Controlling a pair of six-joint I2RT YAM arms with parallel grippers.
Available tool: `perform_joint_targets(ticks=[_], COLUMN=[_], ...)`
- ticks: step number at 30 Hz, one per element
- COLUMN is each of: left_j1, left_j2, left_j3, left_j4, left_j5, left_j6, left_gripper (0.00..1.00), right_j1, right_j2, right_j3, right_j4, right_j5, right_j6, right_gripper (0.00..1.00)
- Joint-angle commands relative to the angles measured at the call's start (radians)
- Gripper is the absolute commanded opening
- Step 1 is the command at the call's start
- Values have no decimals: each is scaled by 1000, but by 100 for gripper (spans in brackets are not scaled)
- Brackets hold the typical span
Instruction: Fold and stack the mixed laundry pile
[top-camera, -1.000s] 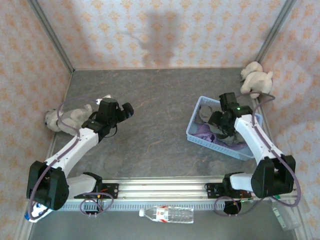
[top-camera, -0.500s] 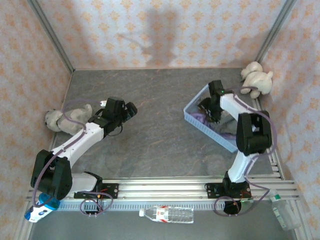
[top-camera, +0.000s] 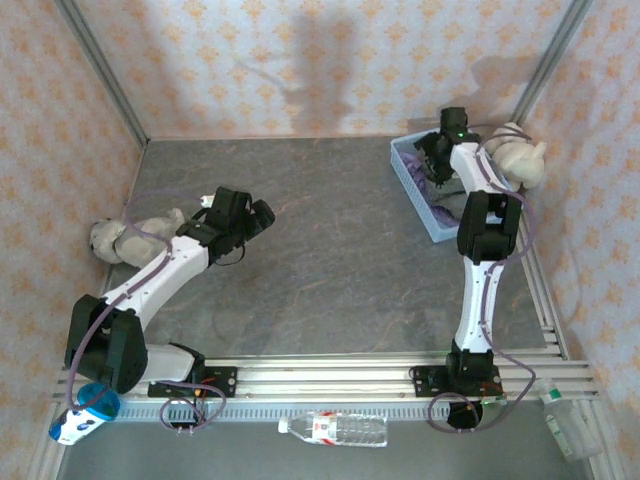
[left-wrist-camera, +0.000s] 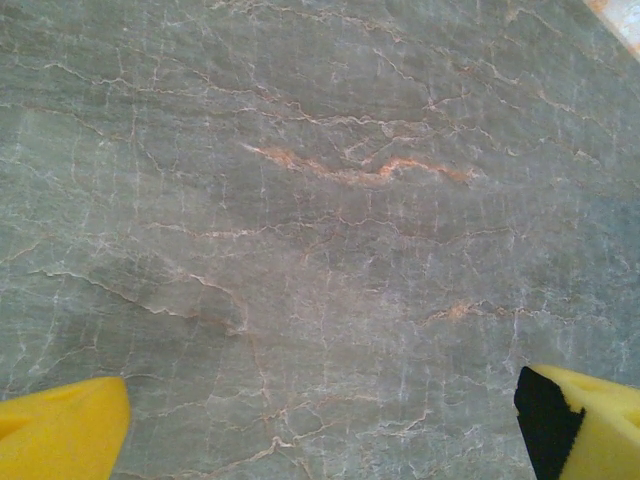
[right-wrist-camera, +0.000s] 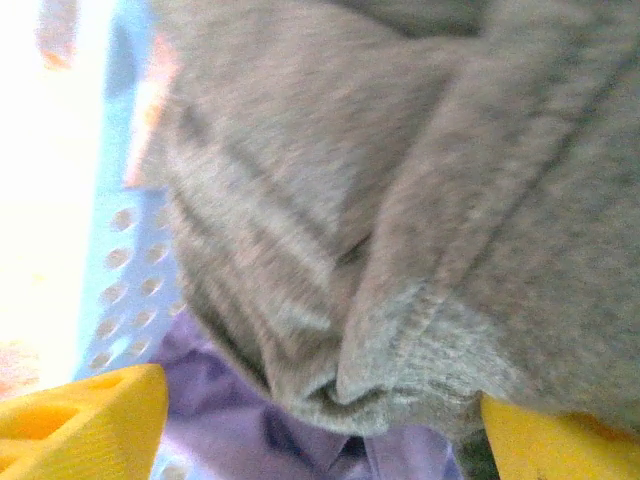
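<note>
Squarely, grey garment (right-wrist-camera: 400, 200) between spread fingers, right gripper (right-wrist-camera: 320, 425)

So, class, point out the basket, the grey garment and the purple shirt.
basket (right-wrist-camera: 120, 270), right wrist view, mesh wall
grey garment (right-wrist-camera: 350, 200), right wrist view, middle of cloth
purple shirt (right-wrist-camera: 230, 395), right wrist view, fold beneath the grey

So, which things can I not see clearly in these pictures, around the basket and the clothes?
- Right wrist view: whether the right tool grips the grey garment. Its fingers are cut off by the bottom edge, and the picture is blurred.
- Right wrist view: most of the lavender T-shirt, hidden under the grey garment.
- Top view: what lies inside the blue basket. It is too small and partly covered by the right arm.
</note>
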Motion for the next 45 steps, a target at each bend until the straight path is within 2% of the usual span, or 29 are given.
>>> perform_joint_targets(ticks=[1,3,10,13,18,23,27,30,33,38,45], left_j1=[-5,-7,-30,-40,-50,-61,-63,-63,-63,-62,-62], left_j2=[39,69,151,177,202,207,202,195,177,140,122], left_j3=[51,68,132,152,165,184,181,178,169,151,175], left_j4=[3,20,26,14,9,4,-1,-5,-5,1,35], left_j5=[15,32,57,55,60,76,71,67,60,42,113], left_j6=[-21,-31,-32,-27,-31,2,6,1,-4,-9,-12], left_gripper=[100,100,100,100,100,100,100,100,100,100,100], right_j1=[0,-7,-56,-58,-88,-88,-93,-111,-116,-116,-116], right_j2=[-38,-74,-200,-238,-153,-59,38,91,42,-138,-398], right_j3=[117,105,-64,-138,-75,35,155,244,244,226,198], right_j4=[-140,-204,-251,-230,-212,-138,-185,-249,-226,-176,-127], right_j5=[-13,11,-3,46,40,64,111,95,75,-18,-190], right_j6=[-83,-104,-152,-189,-177,-169,-175,-159,-181,-193,-175], right_gripper=[85,86,86,87,82,71,60,35,0,0,0])
